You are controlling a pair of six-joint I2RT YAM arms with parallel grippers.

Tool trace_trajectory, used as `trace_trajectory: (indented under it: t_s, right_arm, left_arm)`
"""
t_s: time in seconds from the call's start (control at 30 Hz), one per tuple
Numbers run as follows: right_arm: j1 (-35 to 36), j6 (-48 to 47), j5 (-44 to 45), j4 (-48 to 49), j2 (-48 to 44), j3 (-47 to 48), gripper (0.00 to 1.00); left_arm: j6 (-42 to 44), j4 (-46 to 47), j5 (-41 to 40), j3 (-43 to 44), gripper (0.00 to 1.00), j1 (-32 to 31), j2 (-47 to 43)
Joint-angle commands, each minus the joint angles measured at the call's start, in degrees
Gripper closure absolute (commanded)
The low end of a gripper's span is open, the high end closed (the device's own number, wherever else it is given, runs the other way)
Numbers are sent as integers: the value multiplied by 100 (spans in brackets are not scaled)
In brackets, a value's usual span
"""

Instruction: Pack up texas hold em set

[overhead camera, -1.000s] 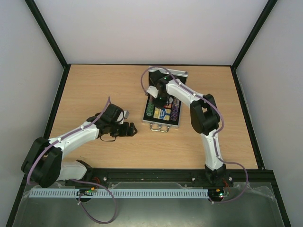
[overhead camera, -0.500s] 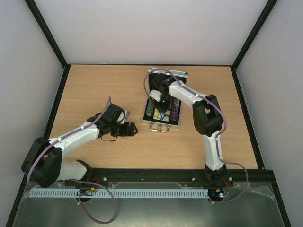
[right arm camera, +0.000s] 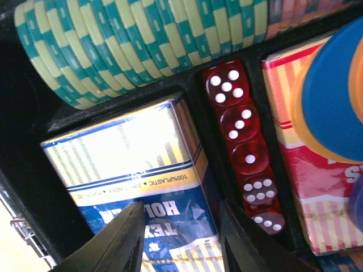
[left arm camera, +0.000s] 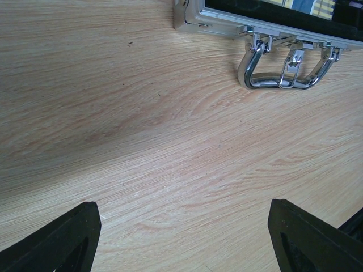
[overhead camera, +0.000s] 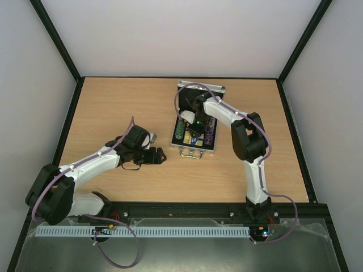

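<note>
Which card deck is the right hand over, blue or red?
The blue-and-yellow card deck box, directly under the right hand; the red-and-yellow deck lies across the row of red dice from it.

**A robot test cell in a lab**

A bare wooden desk (overhead camera: 113, 107) sits boxed in by plain white walls (overhead camera: 170, 34) set in black frame posts (overhead camera: 57, 39). Two white-and-black arms, left (overhead camera: 91, 161) and right (overhead camera: 249, 141), are bolted to a black rail (overhead camera: 181, 211) at the near edge. Purple cables (overhead camera: 122, 258) loop off them, and a slotted white cable duct (overhead camera: 142, 232) runs along the front. Nothing domestic shows.
</note>
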Motion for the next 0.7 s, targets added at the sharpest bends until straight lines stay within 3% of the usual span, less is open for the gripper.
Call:
trace_trajectory:
  t_s: [0.0,0.2,0.47,0.67]
  right_arm:
    - [47,-60,-382,-1045,148,-33,62]
    - [43,330,165,-279,-323,-243,47]
    - [48,787,80,18,-1096,-324,45]
    - [41,1073,-419,408,-2172,-1107,46]
  left_arm:
    - [-42,55,25,-50,17,-54,27]
    - [-59,33,-17,-67,17,-67,-33]
    - [-30,-42,-119,-15,17,-66,-125]
    - [168,-253,-692,379,12,-48,-24]
